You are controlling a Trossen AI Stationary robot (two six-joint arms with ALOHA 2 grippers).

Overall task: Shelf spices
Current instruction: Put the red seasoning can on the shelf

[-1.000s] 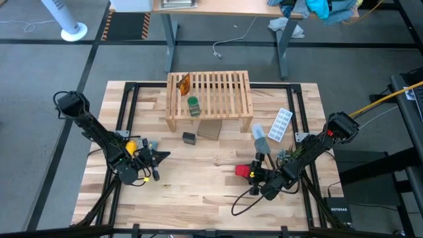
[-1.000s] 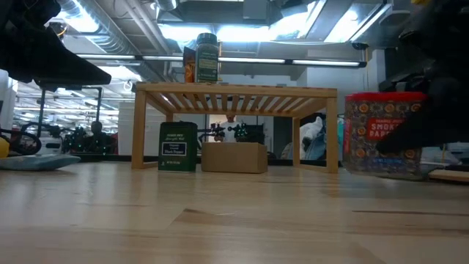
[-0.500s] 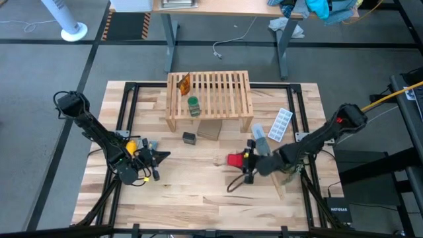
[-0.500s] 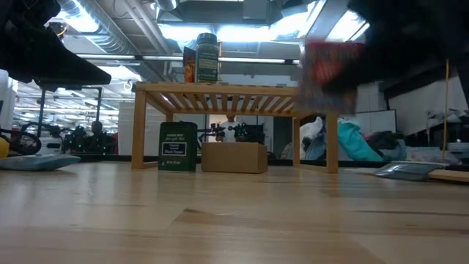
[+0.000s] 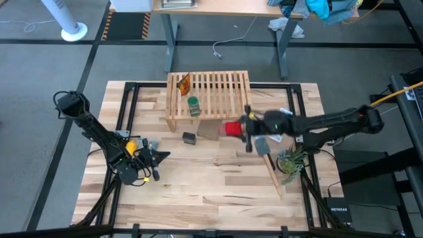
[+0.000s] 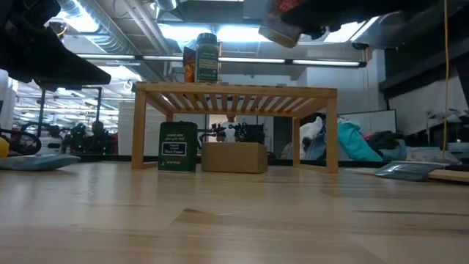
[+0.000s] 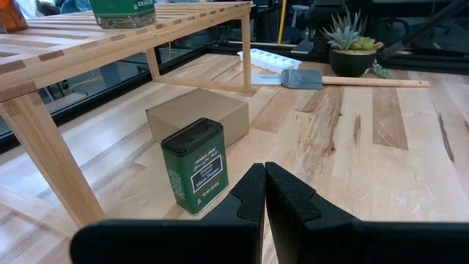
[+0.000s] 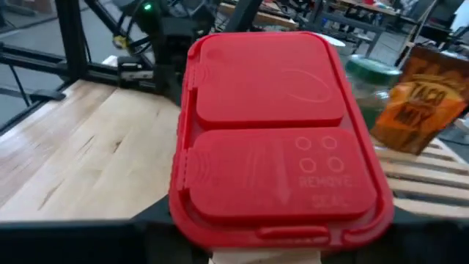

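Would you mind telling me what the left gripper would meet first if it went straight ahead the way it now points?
Most likely the dark green tin, standing on the table in front of the shelf; the left gripper, shut, points just beside it, so it may graze rather than strike squarely.

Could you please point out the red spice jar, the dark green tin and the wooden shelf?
Red plastic-lidded spice jar (image 8: 275, 147), right wrist view, lid top.
Dark green rectangular tin (image 7: 195, 167), left wrist view, front label.
Light-wood slatted shelf (image 5: 218, 92), high view, top slats.

Bright, even light falls from above on the worktop (image 5: 198, 192), and shadows are soft. In the low view, ceiling lamps (image 6: 242, 33) glare white. The red jar (image 8: 275, 132) looks blurry in the right wrist view.
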